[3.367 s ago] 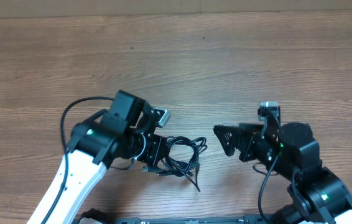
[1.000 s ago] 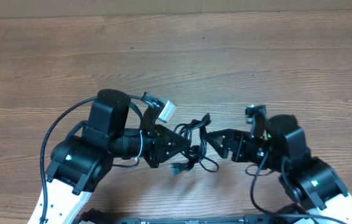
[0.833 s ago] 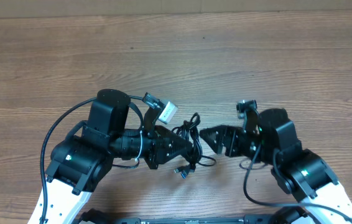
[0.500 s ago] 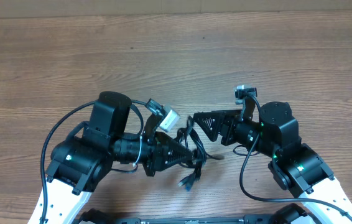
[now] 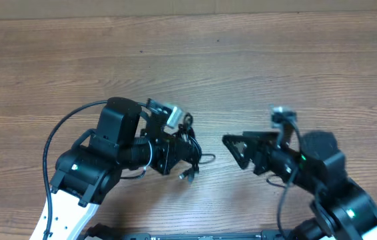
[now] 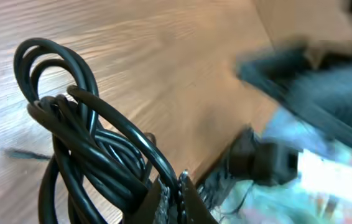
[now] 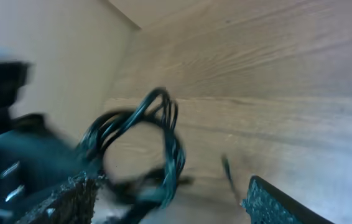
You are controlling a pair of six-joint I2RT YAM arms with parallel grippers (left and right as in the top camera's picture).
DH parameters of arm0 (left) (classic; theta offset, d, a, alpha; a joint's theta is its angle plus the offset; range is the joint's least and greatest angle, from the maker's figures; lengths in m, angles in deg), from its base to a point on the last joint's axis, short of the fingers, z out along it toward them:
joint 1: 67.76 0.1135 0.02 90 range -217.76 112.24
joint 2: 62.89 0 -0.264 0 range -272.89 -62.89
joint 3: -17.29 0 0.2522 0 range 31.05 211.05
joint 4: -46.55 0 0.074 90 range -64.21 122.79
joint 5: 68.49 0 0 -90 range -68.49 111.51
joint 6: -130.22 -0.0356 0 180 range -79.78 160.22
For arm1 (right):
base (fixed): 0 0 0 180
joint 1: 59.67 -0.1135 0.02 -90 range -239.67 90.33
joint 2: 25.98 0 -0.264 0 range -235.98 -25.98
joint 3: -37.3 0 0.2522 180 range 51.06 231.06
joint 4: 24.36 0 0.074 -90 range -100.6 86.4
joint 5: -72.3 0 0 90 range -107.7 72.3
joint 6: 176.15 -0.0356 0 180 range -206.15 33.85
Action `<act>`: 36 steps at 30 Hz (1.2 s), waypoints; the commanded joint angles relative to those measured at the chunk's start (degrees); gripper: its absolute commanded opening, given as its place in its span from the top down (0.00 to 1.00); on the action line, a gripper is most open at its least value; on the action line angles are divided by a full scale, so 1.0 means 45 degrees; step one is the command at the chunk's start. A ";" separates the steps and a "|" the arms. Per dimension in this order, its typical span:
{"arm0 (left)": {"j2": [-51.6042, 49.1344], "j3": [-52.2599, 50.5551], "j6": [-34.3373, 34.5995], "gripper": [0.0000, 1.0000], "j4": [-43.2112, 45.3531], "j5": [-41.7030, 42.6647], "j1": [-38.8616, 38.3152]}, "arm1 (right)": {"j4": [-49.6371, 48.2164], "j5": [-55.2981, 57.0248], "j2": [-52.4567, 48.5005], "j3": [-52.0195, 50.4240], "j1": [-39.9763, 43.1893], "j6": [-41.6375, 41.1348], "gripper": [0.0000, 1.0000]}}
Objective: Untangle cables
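Gripping the coiled cables is the left hand; the right hand stands open nearby

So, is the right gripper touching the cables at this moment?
Apart. The overhead view shows a plain gap between the open right gripper and the cables.

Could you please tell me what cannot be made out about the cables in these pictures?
Left wrist: how many cables there are; the loops overlap and the bottom edge cuts them off.
Overhead: where the left gripper pinches them, hidden under the coil.
Right wrist: any crossings; motion blur smears the cables.
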 commanded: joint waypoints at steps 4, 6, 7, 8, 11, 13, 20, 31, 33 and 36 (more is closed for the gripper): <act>-0.0355 0.0121 0.6217 0.95 0.0699 -0.1224 0.0063 | 0.2603 -0.0121 0.0670 0.0393 -0.0078 -0.4192 0.21; -0.0529 0.0121 0.7295 0.96 0.0685 -0.1214 0.0063 | 0.3303 -0.0350 0.0510 0.0393 -0.0087 -0.4692 0.21; -0.0636 0.0121 0.7728 0.95 0.0661 -0.1214 0.0063 | 0.3555 -0.0457 0.0408 0.0393 -0.0087 -0.4896 0.22; -0.0729 0.0121 0.8170 0.96 0.0631 -0.1219 0.0063 | 0.3701 -0.0568 0.0321 0.0393 -0.0087 -0.4974 0.22; -0.1103 0.0121 1.0020 0.96 0.0495 -0.1224 0.0063 | 0.3895 -0.1171 -0.0015 0.0393 -0.0087 -0.5124 0.22; -0.1384 0.0121 1.1089 0.96 0.0505 -0.1224 0.0063 | 0.3910 -0.1554 -0.0233 0.0393 -0.0087 -0.5119 0.22; -0.2157 0.0121 1.3061 0.95 0.0500 -0.1078 0.0063 | 0.4075 -0.1117 -0.0763 0.0393 -0.0408 -0.2929 0.22; -0.2283 0.0121 1.4222 0.95 0.0170 -0.1520 0.0087 | 0.4133 -0.0758 -0.0981 0.0393 -0.1287 -0.0257 0.20; -0.2283 0.0121 1.3299 0.95 0.0165 -0.2171 0.0087 | 0.4129 -0.0714 -0.1044 0.0393 -0.1287 -0.0539 0.18; -0.2283 0.0121 1.1370 0.90 0.0107 -0.3667 0.0068 | 0.4138 -0.0656 -0.1185 0.0393 -0.1287 -0.0539 0.15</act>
